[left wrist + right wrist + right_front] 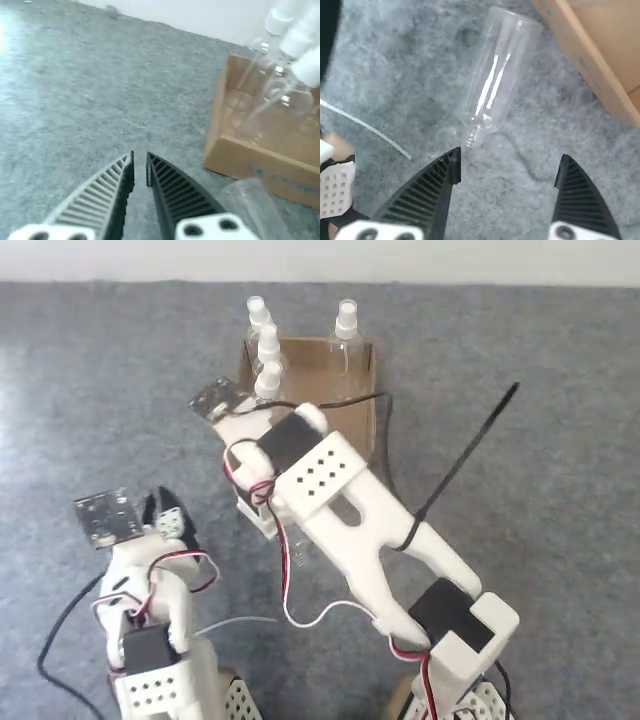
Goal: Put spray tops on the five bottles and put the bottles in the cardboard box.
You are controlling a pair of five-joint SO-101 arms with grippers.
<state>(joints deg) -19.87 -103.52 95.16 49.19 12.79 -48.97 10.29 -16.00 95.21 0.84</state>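
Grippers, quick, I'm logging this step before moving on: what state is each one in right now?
Left gripper: shut, holding nothing.
Right gripper: open, empty; a bottle without a top lies just ahead of it.

the lying bottle [251, 201] is blurred and partly cut off in the left wrist view.

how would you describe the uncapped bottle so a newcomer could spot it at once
Find the cardboard box on the grey carpet. Just outside its wall a clear bottle lies on its side, in front of the open right gripper. Unlike the standing bottles in the box, capped with white spray tops, its neck is bare.
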